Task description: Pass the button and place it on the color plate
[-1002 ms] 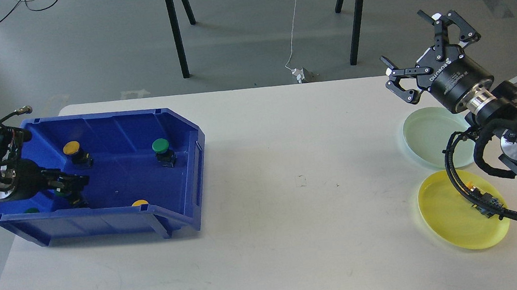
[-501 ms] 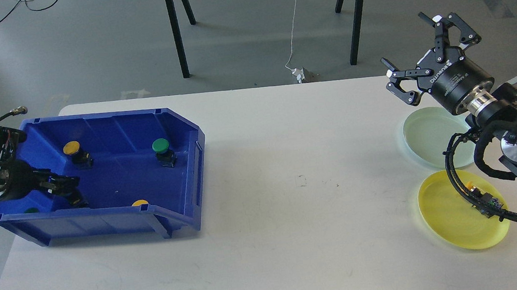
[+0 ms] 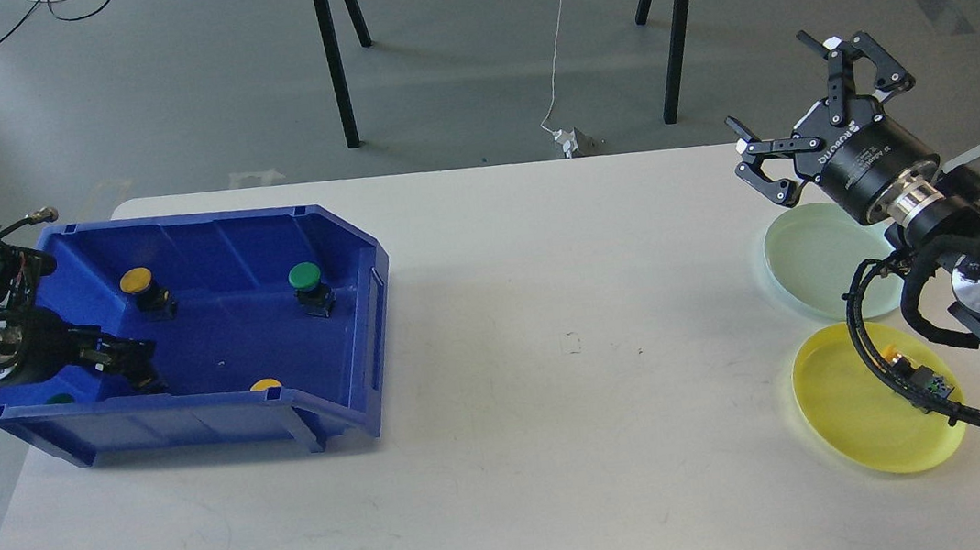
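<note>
A blue bin [image 3: 360,271] on the left of the table holds several push buttons: a yellow one [image 3: 135,281], a green one [image 3: 304,278], a yellow cap [image 3: 264,385] and a green cap [image 3: 58,399] half hidden behind the front wall. My left gripper [image 3: 123,355] is low inside the bin, right over a dark button base [image 3: 148,382]. Its fingers are too dark to tell apart. My right gripper [image 3: 771,81] is open and empty, raised over the table's far right edge above a pale green plate [image 3: 807,262]. A yellow plate [image 3: 848,419] lies nearer.
The white table [image 3: 554,351] stretches between the bin and the plates. My right arm's cable [image 3: 888,368] crosses over the yellow plate. Black stand legs [image 3: 331,53] rise from the floor behind the table.
My left gripper pulled back to the left inside the bin, then edged slightly right again. The button base under it stayed put. My right gripper shifted slightly right.
</note>
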Action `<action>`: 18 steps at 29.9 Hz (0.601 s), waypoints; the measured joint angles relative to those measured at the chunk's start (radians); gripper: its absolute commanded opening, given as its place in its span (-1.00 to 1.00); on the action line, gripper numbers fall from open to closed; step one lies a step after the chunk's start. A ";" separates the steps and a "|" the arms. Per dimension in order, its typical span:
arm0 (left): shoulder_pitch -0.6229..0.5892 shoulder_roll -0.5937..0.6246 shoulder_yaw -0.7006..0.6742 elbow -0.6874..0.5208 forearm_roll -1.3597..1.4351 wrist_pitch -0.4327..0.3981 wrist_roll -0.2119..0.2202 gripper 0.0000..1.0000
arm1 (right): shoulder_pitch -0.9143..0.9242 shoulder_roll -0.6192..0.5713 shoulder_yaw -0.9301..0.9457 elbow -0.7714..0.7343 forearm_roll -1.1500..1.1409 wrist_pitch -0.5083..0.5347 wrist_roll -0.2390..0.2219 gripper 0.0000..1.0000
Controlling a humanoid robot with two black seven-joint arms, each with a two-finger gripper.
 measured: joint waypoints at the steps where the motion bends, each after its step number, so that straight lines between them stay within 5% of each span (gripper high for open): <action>1: 0.001 -0.003 0.000 0.000 0.000 -0.001 0.000 0.51 | -0.001 0.000 0.001 0.000 0.000 0.000 0.000 0.99; 18: 0.017 -0.007 0.000 0.002 0.000 -0.002 0.000 0.37 | -0.015 0.000 0.013 0.000 0.000 0.000 0.000 0.99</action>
